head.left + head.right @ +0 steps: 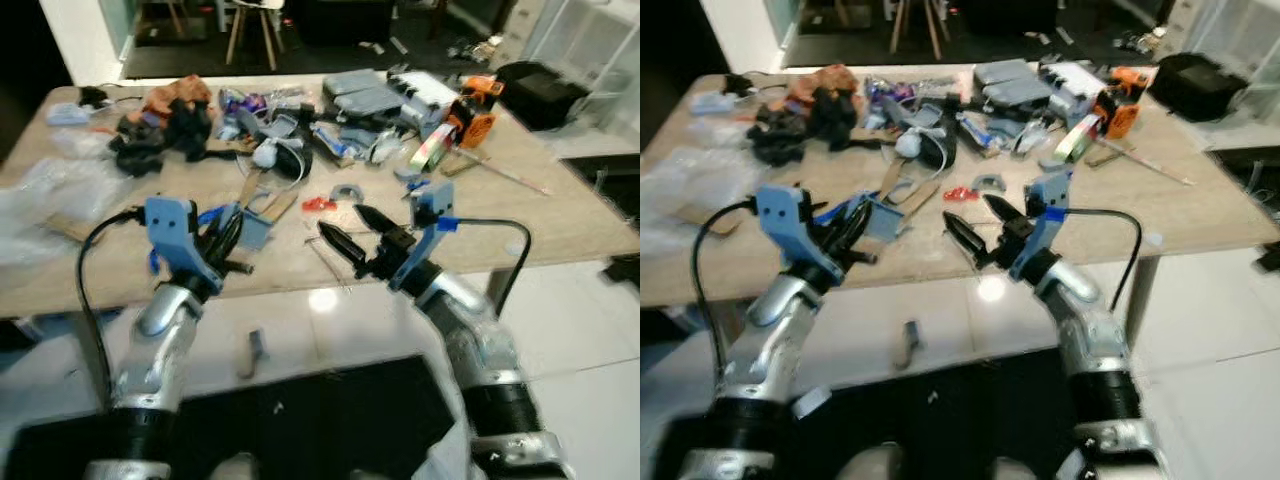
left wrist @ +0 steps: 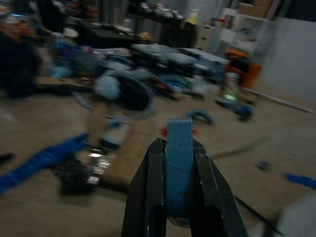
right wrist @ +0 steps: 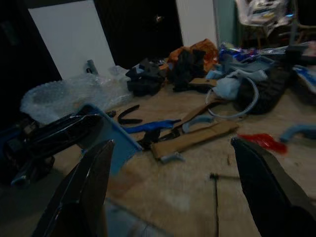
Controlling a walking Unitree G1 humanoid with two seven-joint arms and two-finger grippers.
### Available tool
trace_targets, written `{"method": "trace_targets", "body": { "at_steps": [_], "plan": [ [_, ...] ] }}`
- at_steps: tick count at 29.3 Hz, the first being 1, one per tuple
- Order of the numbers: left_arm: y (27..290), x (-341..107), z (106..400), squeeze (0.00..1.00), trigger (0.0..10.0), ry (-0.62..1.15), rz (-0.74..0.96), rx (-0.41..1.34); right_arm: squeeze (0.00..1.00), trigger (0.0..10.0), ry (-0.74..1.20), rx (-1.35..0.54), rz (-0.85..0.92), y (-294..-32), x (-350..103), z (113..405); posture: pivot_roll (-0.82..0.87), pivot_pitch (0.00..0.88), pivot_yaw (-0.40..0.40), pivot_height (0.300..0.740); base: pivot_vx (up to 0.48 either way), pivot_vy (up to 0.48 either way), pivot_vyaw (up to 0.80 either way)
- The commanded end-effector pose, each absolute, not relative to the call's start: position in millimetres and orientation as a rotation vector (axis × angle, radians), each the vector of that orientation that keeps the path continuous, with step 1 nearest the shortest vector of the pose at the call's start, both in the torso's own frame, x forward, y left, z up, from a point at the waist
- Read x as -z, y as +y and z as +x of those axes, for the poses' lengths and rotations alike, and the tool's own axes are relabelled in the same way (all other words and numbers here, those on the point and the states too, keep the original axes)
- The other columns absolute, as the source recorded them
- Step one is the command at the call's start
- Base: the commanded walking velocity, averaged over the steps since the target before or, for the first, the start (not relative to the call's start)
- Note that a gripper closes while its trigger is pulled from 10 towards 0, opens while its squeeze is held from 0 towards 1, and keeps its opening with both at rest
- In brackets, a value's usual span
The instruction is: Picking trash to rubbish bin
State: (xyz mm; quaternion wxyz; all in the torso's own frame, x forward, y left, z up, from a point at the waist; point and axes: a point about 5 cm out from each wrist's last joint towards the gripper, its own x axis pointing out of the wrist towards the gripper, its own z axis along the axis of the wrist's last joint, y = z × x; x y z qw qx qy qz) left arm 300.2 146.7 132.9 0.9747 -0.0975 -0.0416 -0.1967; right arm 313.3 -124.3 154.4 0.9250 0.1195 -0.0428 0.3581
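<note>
Blue flat piece (image 2: 178,163) is clamped in left gripper (image 1: 226,243) at the table (image 1: 560,225) front edge; right gripper (image 1: 345,232) jaws apart, clutter (image 1: 330,110) remains uncollected.

Silver arms — blue wrists, black cables.
</note>
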Motion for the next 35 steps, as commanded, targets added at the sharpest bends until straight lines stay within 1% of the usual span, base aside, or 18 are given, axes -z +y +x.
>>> {"method": "trace_targets", "body": {
  "at_steps": [1,11,35],
  "plan": [
    [146.8,-129.1,300.2,0.0,10.0,-0.067,-0.184,0.398,0.0,10.0,-0.086,-0.726,0.246,-124.7,-154.0,313.1,0.01,0.0,-0.039,0.74,-0.292,0.0,0.0],
    [147.3,-129.7,300.3,0.0,10.0,-0.072,-0.188,0.396,0.0,10.0,-0.055,-0.733,0.227,-122.5,-152.5,313.6,0.01,0.0,-0.037,0.74,-0.253,0.0,-0.05],
    [146.5,-130.2,300.1,0.0,10.0,-0.078,-0.171,0.411,0.0,10.0,-0.044,-0.739,0.218,-121.4,-151.7,313.9,0.01,0.0,-0.035,0.74,0.0,0.0,-0.8]
  ]
}}
